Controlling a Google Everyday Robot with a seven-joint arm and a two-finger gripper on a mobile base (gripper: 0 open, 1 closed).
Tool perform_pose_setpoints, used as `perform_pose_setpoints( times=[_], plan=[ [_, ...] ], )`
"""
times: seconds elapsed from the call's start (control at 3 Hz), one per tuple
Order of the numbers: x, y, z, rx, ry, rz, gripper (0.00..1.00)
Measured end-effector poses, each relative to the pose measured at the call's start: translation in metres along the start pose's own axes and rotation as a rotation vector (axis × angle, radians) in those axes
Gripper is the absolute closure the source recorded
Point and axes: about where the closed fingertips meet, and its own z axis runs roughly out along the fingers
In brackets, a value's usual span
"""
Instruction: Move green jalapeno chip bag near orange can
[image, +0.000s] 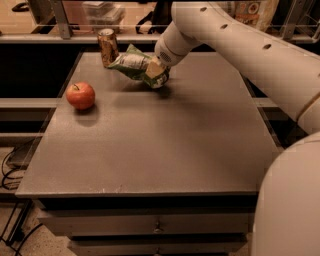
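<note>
1. Your claw (156, 74) grips the right end of the green jalapeno chip bag (129, 62), held over the surface's (165, 145) far edge.
2. Lower it gently; its left tip sits just beside the orange can (107, 46), so avoid toppling it.
3. The can stands upright; what it holds is hidden.

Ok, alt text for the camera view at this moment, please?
A white robot arm reaches in from the right, its pincer gripping a green chip bag beside an orange can at the far edge of a grey table. A red apple sits apart at the left.
</note>
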Motion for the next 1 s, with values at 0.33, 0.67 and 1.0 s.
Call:
perform_pose_setpoints(
  times=[0.33,0.67,1.0],
  plan=[
    [-0.008,-0.022,0.018,0.058,0.033,0.025,0.83],
    [-0.015,-0.038,0.029,0.100,0.047,0.055,0.59],
    [-0.023,-0.042,0.035,0.107,0.038,0.063,0.36]
  ],
)
